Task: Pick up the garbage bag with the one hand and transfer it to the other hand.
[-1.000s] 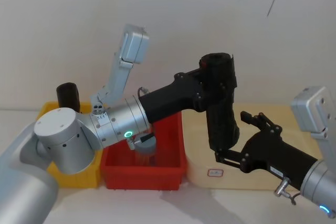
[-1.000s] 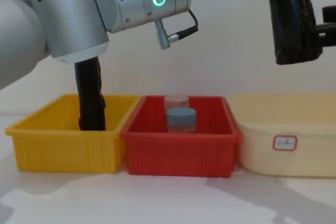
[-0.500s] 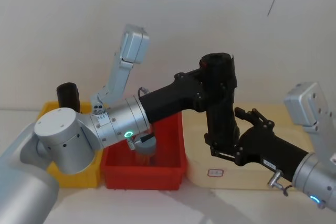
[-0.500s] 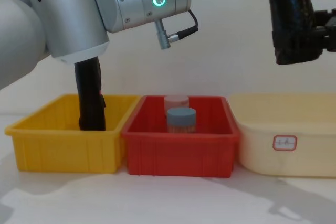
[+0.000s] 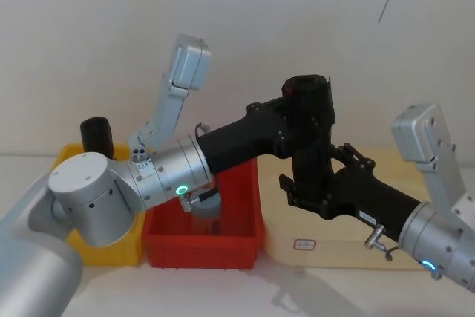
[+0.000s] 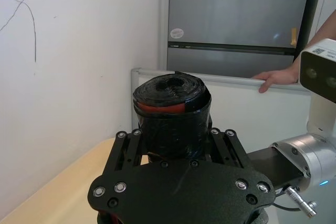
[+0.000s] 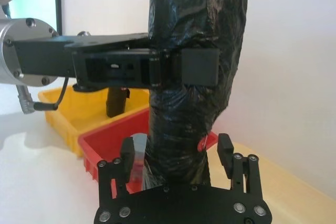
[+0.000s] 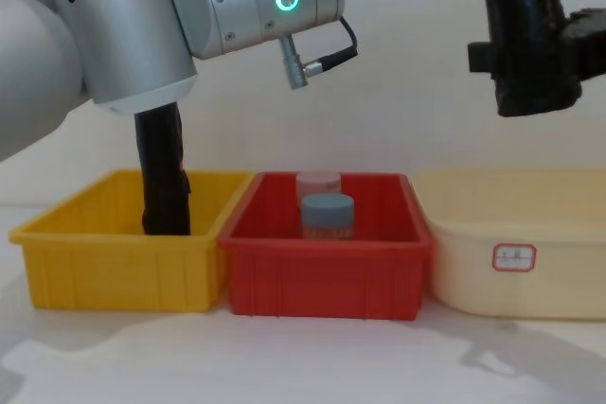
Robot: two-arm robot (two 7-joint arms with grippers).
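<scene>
The garbage bag [image 5: 310, 98], a glossy black roll, hangs upright in the air above the cream tray. My left gripper [image 5: 300, 128], on the arm with the teal ring, is shut on its upper half. My right gripper [image 5: 318, 180] has come in from the right and is open, one finger on each side of the bag's lower half. In the right wrist view the fingertips [image 7: 127, 153] flank the bag [image 7: 194, 30] with small gaps. The chest view shows the bag [image 8: 525, 7] at the top right with the right gripper [image 8: 535, 49] around it.
A yellow bin [image 8: 114, 262] at the left holds another black roll [image 8: 163, 177] standing upright. The red bin [image 8: 322, 276] in the middle holds two jars [image 8: 327, 215]. The cream tray [image 8: 530, 234] lies under the bag.
My right gripper has moved left toward the bag and now straddles its lower half. The left arm and the bag have stayed still.
</scene>
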